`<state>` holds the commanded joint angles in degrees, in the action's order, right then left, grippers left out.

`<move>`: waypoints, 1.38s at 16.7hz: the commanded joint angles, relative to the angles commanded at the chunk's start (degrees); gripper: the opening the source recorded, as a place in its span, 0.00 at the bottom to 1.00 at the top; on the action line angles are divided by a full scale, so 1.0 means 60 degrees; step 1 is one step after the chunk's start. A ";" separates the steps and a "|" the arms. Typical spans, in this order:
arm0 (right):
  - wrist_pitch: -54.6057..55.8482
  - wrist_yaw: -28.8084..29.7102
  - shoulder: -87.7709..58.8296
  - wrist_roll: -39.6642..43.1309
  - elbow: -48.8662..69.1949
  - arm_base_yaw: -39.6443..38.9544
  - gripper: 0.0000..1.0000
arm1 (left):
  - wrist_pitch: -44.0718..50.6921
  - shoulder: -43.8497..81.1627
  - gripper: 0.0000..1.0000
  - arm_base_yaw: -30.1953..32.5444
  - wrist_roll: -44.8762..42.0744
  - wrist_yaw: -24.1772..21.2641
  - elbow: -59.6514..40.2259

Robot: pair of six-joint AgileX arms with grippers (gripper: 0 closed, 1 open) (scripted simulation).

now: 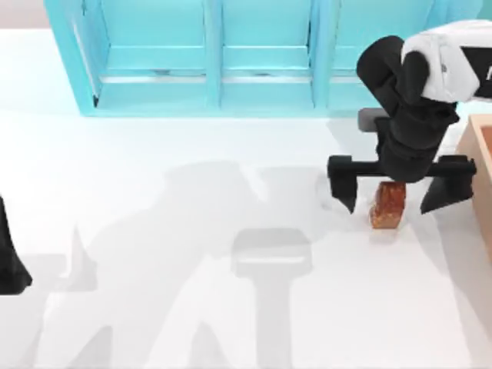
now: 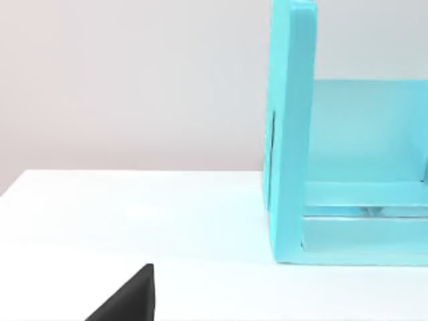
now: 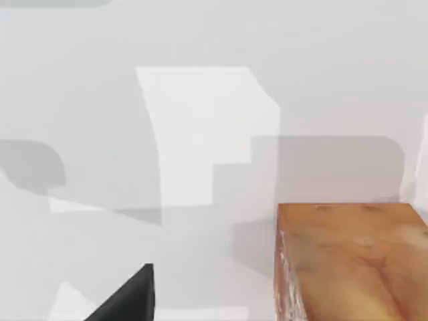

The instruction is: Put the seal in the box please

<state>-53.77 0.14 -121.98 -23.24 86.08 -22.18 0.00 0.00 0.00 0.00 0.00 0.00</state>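
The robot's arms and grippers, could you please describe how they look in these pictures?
The right arm has a white shell at its upper link, then bulky matte black segments leading down to the right gripper, a black crossbar with two tapered, pointed black fingers. The left gripper is a black tapered shape at the table's left edge. No cables or markings are legible.

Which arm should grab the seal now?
Right. Its end effector is open, its fingers either side of the small glossy reddish-brown and orange seal on the white table, beside the tan wooden box. The left end effector sits parked at the table's far left edge.
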 joint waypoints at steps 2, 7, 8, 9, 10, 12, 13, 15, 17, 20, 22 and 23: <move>0.0224 0.0001 -0.0078 -0.0007 -0.0199 -0.0007 1.00 | 0.0000 0.0000 1.00 0.0000 0.0000 0.0000 0.0000; 0.0224 0.0001 -0.0078 -0.0007 -0.0199 -0.0007 0.85 | 0.0000 0.0000 1.00 0.0000 0.0000 0.0000 0.0000; 0.0224 0.0001 -0.0078 -0.0007 -0.0199 -0.0007 0.77 | 0.0000 0.0000 1.00 0.0000 0.0000 0.0000 0.0000; 0.0224 0.0001 -0.0078 -0.0007 -0.0199 -0.0007 0.70 | 0.0000 0.0000 1.00 0.0000 0.0000 0.0000 0.0000; 0.0224 0.0001 -0.0078 -0.0007 -0.0199 -0.0007 0.62 | 0.0000 0.0000 1.00 0.0000 0.0000 0.0000 0.0000; 0.0224 0.0001 -0.0078 -0.0007 -0.0199 -0.0007 0.47 | 0.0000 0.0000 1.00 0.0000 0.0000 0.0000 0.0000; 0.0224 0.0001 -0.0078 -0.0007 -0.0199 -0.0007 0.40 | 0.0000 0.0000 1.00 0.0000 0.0000 0.0000 0.0000; 0.0224 0.0001 -0.0078 -0.0007 -0.0199 -0.0007 0.25 | 0.0000 0.0000 1.00 0.0000 0.0000 0.0000 0.0000; 0.0224 0.0001 -0.0078 -0.0007 -0.0199 -0.0007 0.10 | 0.0000 0.0000 1.00 0.0000 0.0000 0.0000 0.0000; 0.0224 0.0001 -0.0078 -0.0007 -0.0199 -0.0007 0.00 | 0.0000 0.0000 1.00 0.0000 0.0000 0.0000 0.0000; 0.0224 0.0001 -0.0078 -0.0007 -0.0199 -0.0007 0.00 | 0.0000 0.0000 1.00 0.0000 0.0000 0.0000 0.0000; 0.0224 0.0001 -0.0078 -0.0007 -0.0199 -0.0007 0.00 | 0.0000 0.0000 1.00 0.0000 0.0000 0.0000 0.0000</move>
<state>-52.43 0.15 -122.44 -23.28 84.88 -22.22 0.00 0.00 0.00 0.00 0.00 0.00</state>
